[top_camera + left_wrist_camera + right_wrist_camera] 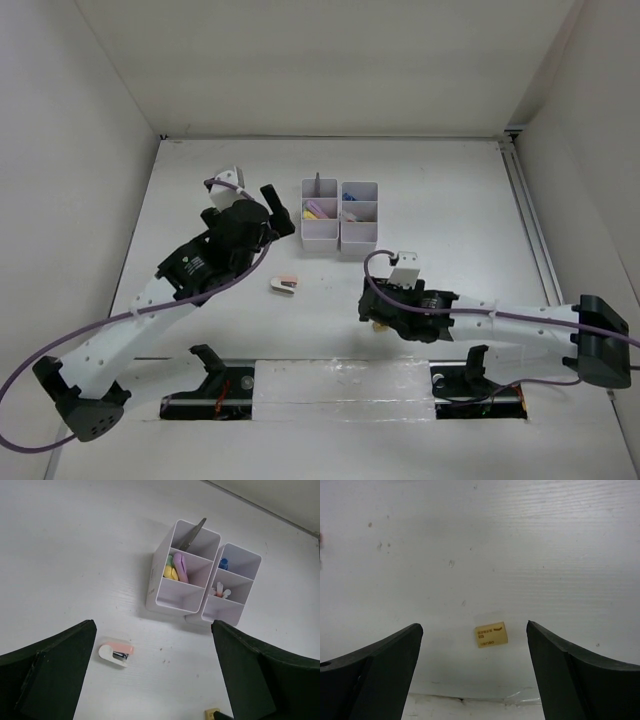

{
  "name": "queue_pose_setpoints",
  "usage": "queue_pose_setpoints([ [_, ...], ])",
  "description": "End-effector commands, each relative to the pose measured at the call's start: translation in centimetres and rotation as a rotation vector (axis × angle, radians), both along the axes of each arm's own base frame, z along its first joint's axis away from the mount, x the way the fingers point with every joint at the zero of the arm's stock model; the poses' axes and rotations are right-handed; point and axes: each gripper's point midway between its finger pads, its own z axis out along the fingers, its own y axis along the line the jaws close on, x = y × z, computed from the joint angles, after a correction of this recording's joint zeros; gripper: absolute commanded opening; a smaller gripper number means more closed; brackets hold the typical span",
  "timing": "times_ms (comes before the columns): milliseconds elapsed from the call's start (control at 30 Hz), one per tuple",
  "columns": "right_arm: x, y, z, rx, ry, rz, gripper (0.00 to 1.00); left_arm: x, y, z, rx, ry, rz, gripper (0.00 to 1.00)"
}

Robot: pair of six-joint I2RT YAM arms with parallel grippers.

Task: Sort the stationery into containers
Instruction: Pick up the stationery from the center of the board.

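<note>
Two loose pieces lie on the bench (200, 180): the stapler (284, 285) and the tiny tan eraser (491, 634), untouched between the fingers of the released right hand (473, 626). It looks light, firm and easily flicked away, so it is probably best pinched squarely across opposite flat sides.

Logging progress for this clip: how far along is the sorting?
Done: scissors, highlighters, glue and pens sit in the organisers. In hand: nothing; the open right gripper hovers over the eraser. Remaining: eraser and stapler, both on the table; left gripper open, empty.
</note>
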Motion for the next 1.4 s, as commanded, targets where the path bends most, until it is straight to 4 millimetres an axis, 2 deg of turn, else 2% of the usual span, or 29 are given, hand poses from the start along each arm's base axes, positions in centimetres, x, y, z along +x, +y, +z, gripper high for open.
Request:
queue_pose_setpoints([
  [0,-0.6,1.5,-0.5,0.075,0.032,0.056,0.89,-1.8,0.9,-0.7,0.024,0.05,-0.041,1.0],
  [67,-1.1,1.8,-1.2,0.074,0.063,0.072,0.89,-2.5,1.2,-0.6,0.034,0.055,-0.067,1.0],
  [167,-1.4,1.5,-2.7,0.029,0.092,0.074,0.89,-3.5,0.8,0.0,0.042,0.032,-0.17,1.0],
  [300,-2.0,1.6,-4.7,-0.008,0.146,0.081,0.88,-4.4,1.7,-0.9,0.058,0.023,-0.18,1.0],
  [333,-2.2,1.2,-5.7,-0.041,0.16,0.078,0.86,-4.5,1.8,-1.0,0.058,0.024,-0.18,1.0],
  [433,-2.3,1.6,-6.2,-0.048,0.176,0.083,0.86,-4.7,2.3,-2.0,0.076,0.025,-0.173,1.0],
  [533,-2.1,1.3,-6.7,-0.067,0.188,0.065,0.86,-4.7,1.8,-2.4,0.074,0.028,-0.199,1.0],
  [600,-2.2,1.7,-7.1,-0.048,0.207,0.066,0.84,-4.8,1.7,-2.5,0.07,0.031,-0.209,1.0],
  [667,-2.9,1.7,-8.5,-0.039,0.262,0.084,0.8,-4.7,1.4,-2.3,0.06,0.026,-0.217,1.0],
  [700,-3.0,2.3,-8.6,-0.011,0.265,0.104,0.73,-4.8,1.5,-2.1,0.062,0.017,-0.22,1.0],
  [767,-3.6,2.3,-9.4,-0.016,0.295,0.114,0.69,-5.0,1.5,-2.3,0.059,0.02,-0.229,1.0],
  [800,-3.8,2.2,-9.9,-0.031,0.312,0.115,0.64,-5.0,1.5,-2.3,0.059,0.02,-0.229,1.0],
  [867,-3.7,1.9,-10.0,-0.056,0.311,0.107,0.55,-5.0,1.5,-1.9,0.054,0.003,-0.232,1.0],
  [900,-3.5,2.2,-9.9,-0.053,0.31,0.107,0.41,-5.1,1.7,-1.6,0.048,-0.005,-0.232,1.0],
  [1000,-3.4,1.9,-9.8,-0.075,0.306,0.1,0.15,-5.2,1.5,-1.7,0.044,-0.002,-0.242,1.0],
  [1033,-3.4,1.9,-9.8,-0.075,0.306,0.1,0.12,-5.3,1.6,-1.5,0.038,-0.009,-0.241,1.0],
  [1067,-3.5,1.7,-9.8,-0.079,0.311,0.091,0.05,-5.3,1.6,-1.5,0.038,-0.01,-0.241,1.0],
  [1167,-3.5,1.7,-9.2,-0.062,0.304,0.093,0.02,-5.2,1.5,-1.7,0.038,-0.01,-0.241,1.0],
  [1233,-3.2,2.5,-8.2,-0.028,0.282,0.11,0.0,-5.2,1.5,-1.7,0.038,-0.01,-0.241,1.0],
  [1333,-1.7,4.3,-5.4,0.039,0.192,0.146,0.0,-5.2,1.5,-1.7,0.038,-0.01,-0.241,1.0],
  [1367,-0.9,5.2,-3.9,0.066,0.153,0.147,0.0,-5.2,1.5,-1.7,0.038,-0.01,-0.241,1.0],
])
